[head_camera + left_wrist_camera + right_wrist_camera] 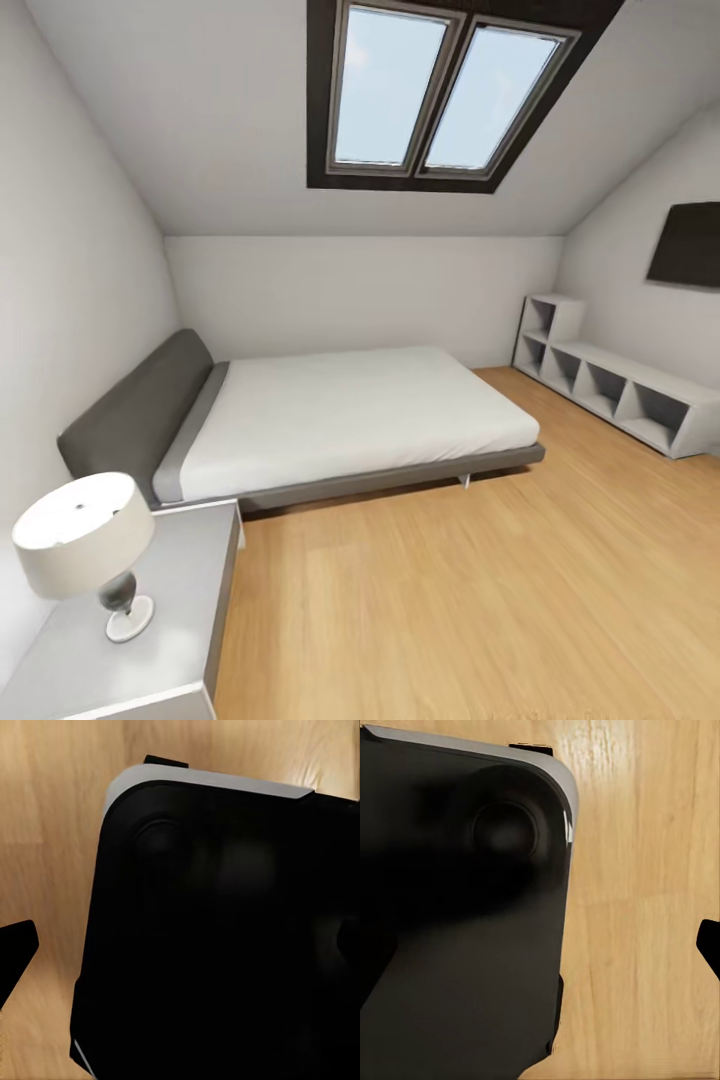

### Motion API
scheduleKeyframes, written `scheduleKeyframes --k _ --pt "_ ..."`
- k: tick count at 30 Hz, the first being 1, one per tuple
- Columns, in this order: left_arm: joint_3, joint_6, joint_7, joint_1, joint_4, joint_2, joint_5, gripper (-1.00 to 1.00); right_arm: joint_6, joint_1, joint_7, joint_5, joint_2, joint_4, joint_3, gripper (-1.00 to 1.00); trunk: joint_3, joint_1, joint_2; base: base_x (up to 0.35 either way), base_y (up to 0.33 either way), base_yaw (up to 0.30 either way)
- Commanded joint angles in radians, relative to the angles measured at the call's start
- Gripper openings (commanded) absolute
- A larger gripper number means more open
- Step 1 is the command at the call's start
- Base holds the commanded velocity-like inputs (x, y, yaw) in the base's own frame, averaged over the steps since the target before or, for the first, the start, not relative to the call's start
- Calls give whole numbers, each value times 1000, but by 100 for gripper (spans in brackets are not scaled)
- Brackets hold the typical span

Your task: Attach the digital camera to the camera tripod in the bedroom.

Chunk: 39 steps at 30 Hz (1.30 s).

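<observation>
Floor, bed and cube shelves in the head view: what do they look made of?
The floor looks like light wood planks with a matte finish: grain and long board lines show. The bed seems upholstered: a dark grey fabric-like headboard and a smooth white mattress, without texture to confirm. The cube shelves look like painted white board, flat and unglossy; being rendered, the actual material stays open.

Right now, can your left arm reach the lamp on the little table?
Probably not yet. The lamp stands on the grey table nearby, but the left wrist view looks down at the robot's dark base over the wood floor.
</observation>
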Motion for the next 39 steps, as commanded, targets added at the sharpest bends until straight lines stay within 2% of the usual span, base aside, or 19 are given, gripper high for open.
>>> scheduleKeyframes --k 1,21,31,39 --pt "1 -2 0 1 -1 0 7 100 -2 0 -1 7 0 0 0 100 -1 0 0 0 0 -294" --pt "2 -2 1 1 -1 1 14 100 6 0 13 13 -2 1 5 100 -1 0 0 0 0 -295" --pt "2 -2 1 1 -1 1 14 100 -28 0 12 51 -1 0 5 100 -1 0 0 0 0 -296" --pt "2 -2 1 1 -1 1 13 100 -35 0 11 53 -2 1 4 100 -1 0 0 0 0 -297"
